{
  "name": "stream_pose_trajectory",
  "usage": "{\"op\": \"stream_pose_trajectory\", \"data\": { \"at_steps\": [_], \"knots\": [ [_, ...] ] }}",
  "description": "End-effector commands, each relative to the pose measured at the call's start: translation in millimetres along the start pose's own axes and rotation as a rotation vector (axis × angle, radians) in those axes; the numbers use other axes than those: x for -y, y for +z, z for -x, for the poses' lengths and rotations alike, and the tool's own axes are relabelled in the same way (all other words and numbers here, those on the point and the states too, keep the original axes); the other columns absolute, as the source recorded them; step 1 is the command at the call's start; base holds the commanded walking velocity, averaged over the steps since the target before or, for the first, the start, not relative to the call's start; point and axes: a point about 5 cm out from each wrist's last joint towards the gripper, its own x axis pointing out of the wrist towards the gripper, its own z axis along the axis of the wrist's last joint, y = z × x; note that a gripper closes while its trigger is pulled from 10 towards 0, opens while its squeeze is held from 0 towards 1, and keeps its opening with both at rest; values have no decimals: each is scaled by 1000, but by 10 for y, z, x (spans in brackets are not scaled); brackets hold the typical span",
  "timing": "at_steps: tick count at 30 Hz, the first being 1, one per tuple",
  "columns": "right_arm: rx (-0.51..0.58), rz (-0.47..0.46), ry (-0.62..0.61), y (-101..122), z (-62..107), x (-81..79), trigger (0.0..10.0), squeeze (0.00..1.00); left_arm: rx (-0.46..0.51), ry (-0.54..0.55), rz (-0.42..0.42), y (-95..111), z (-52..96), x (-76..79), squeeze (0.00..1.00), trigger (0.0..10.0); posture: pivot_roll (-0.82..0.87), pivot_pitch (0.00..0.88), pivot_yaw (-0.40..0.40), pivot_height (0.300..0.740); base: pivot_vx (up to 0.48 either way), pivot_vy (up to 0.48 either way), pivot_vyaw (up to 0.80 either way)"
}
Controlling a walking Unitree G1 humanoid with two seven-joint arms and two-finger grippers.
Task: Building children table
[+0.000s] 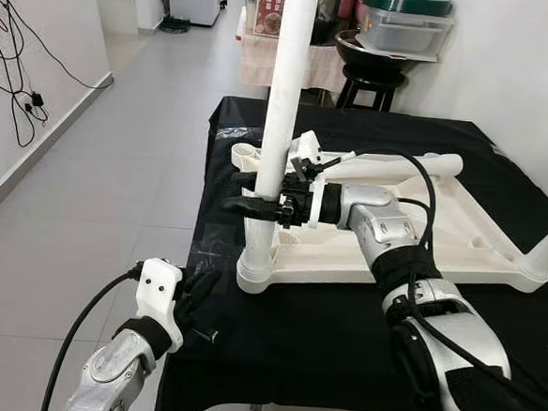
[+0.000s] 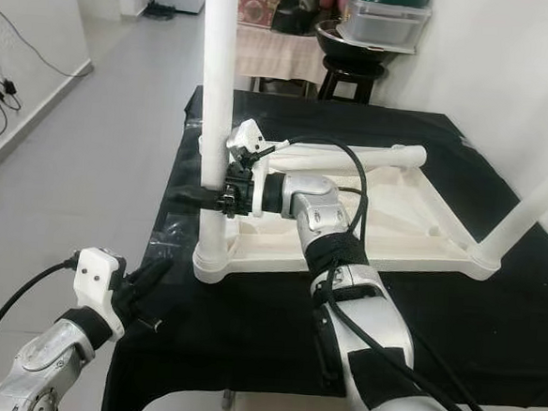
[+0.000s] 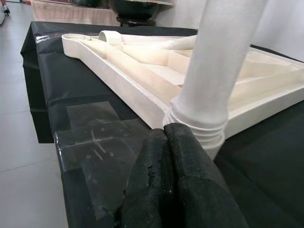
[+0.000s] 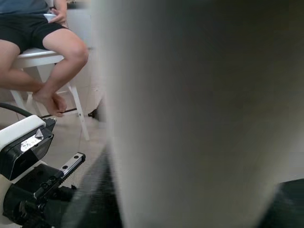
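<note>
Right gripper [image 1: 256, 193], fingers clamped on the white table leg [image 1: 286, 103], whose long axis stands vertical, its foot socketed directly below in the corner of the upturned tabletop [image 1: 421, 249]. Left gripper [image 1: 199, 306], fingers pressed together, waits lower, farther from the leg.

R arm reaches fwd from lower right, forearm roughly level, wrist bent to the left. Right gripper [image 1: 256, 193] sits w/ its two black fingers either side of the upright table leg [image 1: 282, 121], closed against it well above the socket. Cable loops off the wrist back to the upper arm.

L arm low at lower left, elbow bent, wrist angled up. Left gripper [image 1: 195, 305] at the near edge, fingers [image 3: 190, 190] pressed together w/ nothing between, tips pointing toward the leg's base, apart from it.
</note>
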Motion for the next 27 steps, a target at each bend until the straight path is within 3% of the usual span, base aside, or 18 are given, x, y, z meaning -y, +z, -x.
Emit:
{"op": "stream_pose_trajectory", "data": {
  "at_steps": [1, 5, 6, 7, 10, 12, 13, 15, 17, 24, 25, 26, 27],
  "knots": [
    [1, -16, 42, -7, -31, -23, 0, 0, -29, -1, 3, -53, 4, 11, 0, 10000, 108, 0, -89, 740, 0, 0, 0],
    [-28, -43, 4, -163, 59, -12, 0, 0, -29, -1, 3, -52, 7, 12, 0, 10000, 99, 0, -86, 740, 0, 0, 0],
    [-54, -55, -81, -282, 110, 9, 0, 0, -28, -2, 4, -51, 9, 13, 0, 10000, 93, 0, -85, 740, 0, 0, 0],
    [-54, -55, -81, -282, 110, 9, 0, 0, -28, -2, 4, -51, 9, 13, 0, 10000, 93, 0, -85, 740, 0, 0, 0],
    [-128, -145, -373, -724, 100, -54, 0, 0, -26, -1, 6, -41, 36, 5, 0, 10000, 86, 0, -87, 740, 0, 0, 0],
    [-128, -145, -373, -724, 100, -54, 0, 0, -26, -1, 6, -41, 36, 5, 0, 10000, 86, 0, -87, 740, 0, 0, 0],
    [-188, -192, -588, -955, 59, -144, 0, 0, -26, -1, 5, -36, 44, 0, 0, 10000, 85, 0, -82, 740, 0, 0, 0],
    [-235, -267, -762, -1188, -18, -433, 0, 0, -29, -2, 2, -33, 54, -14, 0, 10000, 80, 0, -74, 740, 0, 0, 0],
    [-238, -253, -780, -1184, -75, -516, 0, 0, -31, -5, 2, -34, 54, -19, 0, 10000, 68, 0, -66, 740, 0, 0, 0],
    [-231, -194, -801, -1088, -239, -443, 0, 0, -38, -20, 6, -47, 31, -23, 0, 10000, 71, 0, -67, 740, 0, 0, 0],
    [-219, -192, -810, -1036, -297, -390, 8667, 0, -39, -21, 6, -50, 25, -19, 0, 10000, 82, 0, -75, 740, 0, 0, 0],
    [-219, -192, -810, -1036, -297, -390, 8667, 0, -39, -21, 6, -50, 25, -19, 0, 10000, 82, 0, -75, 740, 0, 0, 0],
    [-167, -198, -774, -944, -372, -341, 10000, 0, -37, -16, 6, -52, 21, -16, 0, 10000, 84, 0, -78, 740, 0, 0, 0]
  ]
}}
